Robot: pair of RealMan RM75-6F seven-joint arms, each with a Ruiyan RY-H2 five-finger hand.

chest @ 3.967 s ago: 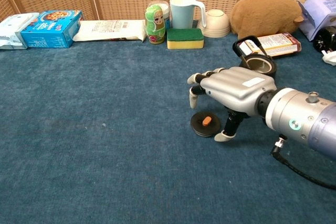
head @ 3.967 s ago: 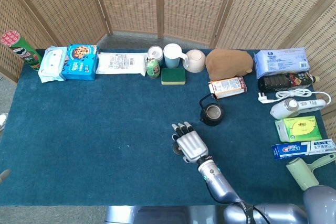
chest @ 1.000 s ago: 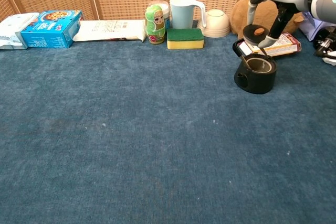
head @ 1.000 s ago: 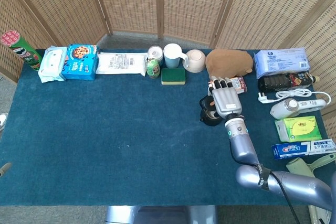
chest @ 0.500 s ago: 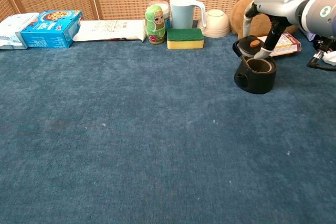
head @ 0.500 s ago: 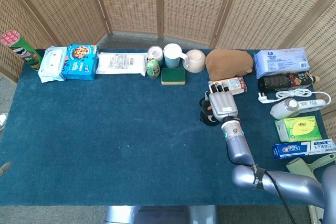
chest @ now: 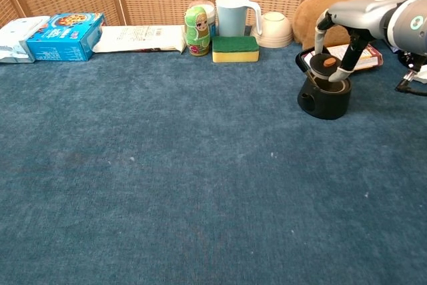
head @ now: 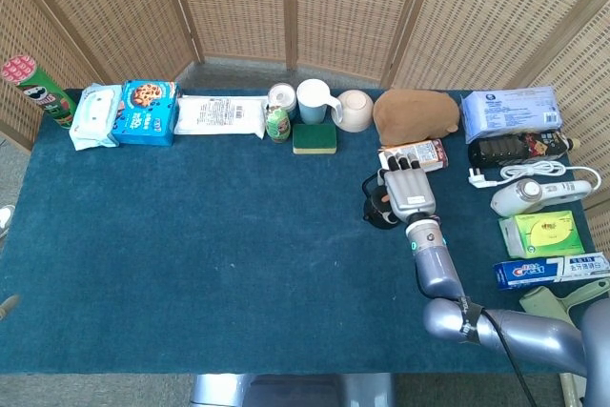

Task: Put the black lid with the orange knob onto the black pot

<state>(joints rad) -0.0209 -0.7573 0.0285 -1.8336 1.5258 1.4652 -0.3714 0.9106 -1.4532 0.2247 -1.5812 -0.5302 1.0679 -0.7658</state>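
Right now the right hand (chest: 357,21) holds the lid (chest: 325,65) pinched between thumb and a finger, the orange knob (chest: 329,62) facing up. In the chest view the lid hangs just above the open mouth of the pot (chest: 325,95), tilted a little and shifted toward the pot's back-left rim; whether it touches the rim cannot be told. The pot's wire handle (chest: 305,58) stands up behind it. From the head view the hand (head: 409,193) covers most of the pot (head: 379,212) (only the left side and spout show), and the lid shows partly, left of the palm.

The pot sits on the blue cloth (chest: 167,165), right of centre, near a flat snack packet (head: 414,155) and a brown plush (head: 415,113). Along the back edge stand a mug (chest: 235,15), a sponge (chest: 235,49), a small green doll (chest: 197,31) and a blue box (chest: 65,35). Of the left hand only a fingertip shows, at the left edge of the head view.
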